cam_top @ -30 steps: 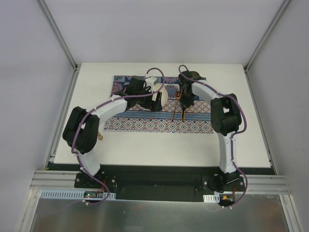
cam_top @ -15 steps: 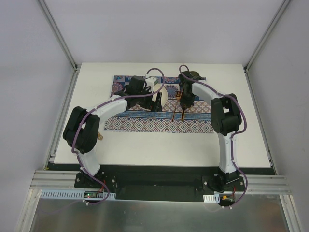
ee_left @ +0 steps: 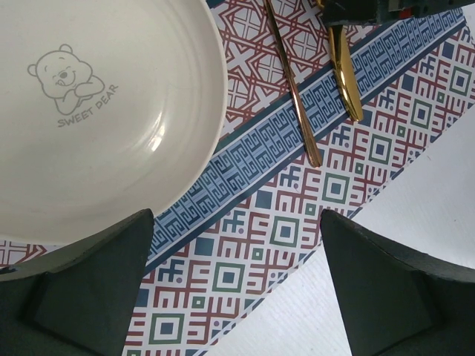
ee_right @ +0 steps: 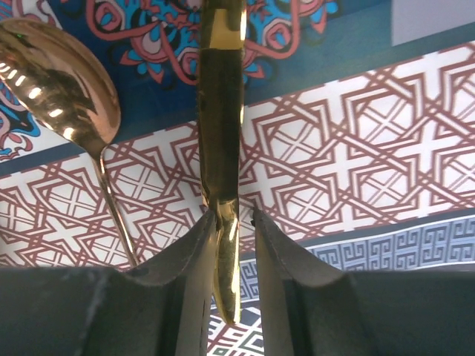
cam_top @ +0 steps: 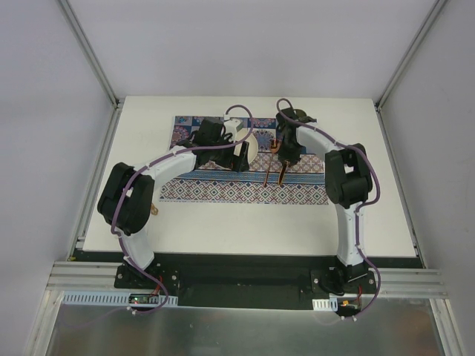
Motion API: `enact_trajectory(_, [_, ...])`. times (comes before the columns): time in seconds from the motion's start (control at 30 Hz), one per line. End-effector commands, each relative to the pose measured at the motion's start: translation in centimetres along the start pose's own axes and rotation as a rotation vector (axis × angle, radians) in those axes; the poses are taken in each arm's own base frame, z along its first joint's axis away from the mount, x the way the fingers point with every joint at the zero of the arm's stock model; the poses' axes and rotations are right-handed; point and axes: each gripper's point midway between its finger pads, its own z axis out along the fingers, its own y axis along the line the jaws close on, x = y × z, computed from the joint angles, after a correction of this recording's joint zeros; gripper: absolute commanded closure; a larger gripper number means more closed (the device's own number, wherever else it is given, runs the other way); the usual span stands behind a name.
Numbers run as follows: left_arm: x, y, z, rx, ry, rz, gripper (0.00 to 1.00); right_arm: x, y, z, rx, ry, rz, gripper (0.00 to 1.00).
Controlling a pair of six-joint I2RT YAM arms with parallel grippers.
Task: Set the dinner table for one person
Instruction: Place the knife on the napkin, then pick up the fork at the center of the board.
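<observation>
On the white dinner table (cam_top: 223,222) lies a patterned placemat (cam_top: 223,191) with a cream plate (ee_left: 96,111) that bears a bear print. To the right of the plate lie a gold spoon (ee_right: 63,81) and a gold knife (ee_right: 223,111), side by side on the mat. My right gripper (ee_right: 234,219) stands low over the knife's handle. Its jaws are slightly apart, the left finger against the handle and a gap on the right. My left gripper (ee_left: 234,230) hovers wide open over the plate's near rim, holding nothing.
A dark round object (cam_top: 299,116) sits behind the right arm at the mat's far edge. A small copper-coloured piece (cam_top: 154,210) lies on the table by the left arm's elbow. Aluminium rails (cam_top: 96,170) edge the table.
The right gripper's jaws have parted around the knife's handle, and the knife now rests on the mat, slightly tilted. The left arm has not moved.
</observation>
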Motion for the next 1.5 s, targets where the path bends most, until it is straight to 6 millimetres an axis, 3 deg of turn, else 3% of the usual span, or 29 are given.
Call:
enact_trajectory(0.0, [-1.3, -0.1, -1.2, -0.032, -0.048, 0.049, 0.06, -3.7, -1.5, -5.7, 0.005, -0.116, -0.008, 0.71])
enact_trajectory(0.23, [-3.2, -0.2, -4.8, -0.104, -0.146, 0.067, 0.06, -5.4, -1.3, -13.9, -0.090, -0.255, -0.097, 0.71])
enact_trajectory(0.33, [-3.9, -0.5, -6.5, -0.128, -0.192, 0.063, 0.06, -5.0, -1.9, -16.0, -0.103, -0.273, -0.136, 0.71])
enact_trajectory(0.43, [-5.0, 0.0, -8.4, -0.196, -0.254, 0.037, 0.06, -4.1, -2.7, -16.7, -0.092, -0.289, -0.165, 0.71])
enact_trajectory(0.6, [-6.3, 1.2, -11.6, -0.319, -0.371, -0.048, 0.06, -2.6, -2.7, -13.8, -0.098, -0.271, -0.181, 0.71])
enact_trajectory(0.63, [-6.4, 1.2, -12.4, -0.331, -0.395, -0.054, 0.06, -1.5, -3.1, -12.0, -0.088, -0.242, -0.188, 0.70])
enact_trajectory(0.8, [-6.1, 3.6, -15.7, -0.494, -0.488, -0.062, 0.04, -1.0, -1.9, -8.2, -0.102, -0.219, -0.205, 0.71])
enact_trajectory(0.93, [-6.0, 5.5, -19.7, -0.643, -0.621, -0.080, 0.01, -0.9, -0.7, -8.5, -0.144, -0.255, -0.238, 0.70])
enact_trajectory(1.07, [-5.7, 5.9, -22.0, -0.684, -0.734, -0.095, 0.01, -0.9, -1.0, -8.2, -0.137, -0.270, -0.259, 0.69])
enact_trajectory(1.3, [-3.8, 6.7, -21.8, -0.689, -0.783, -0.143, 0.01, 0.5, 1.1, -5.8, -0.201, -0.212, -0.286, 0.69])
enact_trajectory(1.47, [-2.8, 7.6, -21.0, -0.720, -0.768, -0.141, 0.01, 0.5, 3.1, -4.7, -0.221, -0.189, -0.313, 0.69])
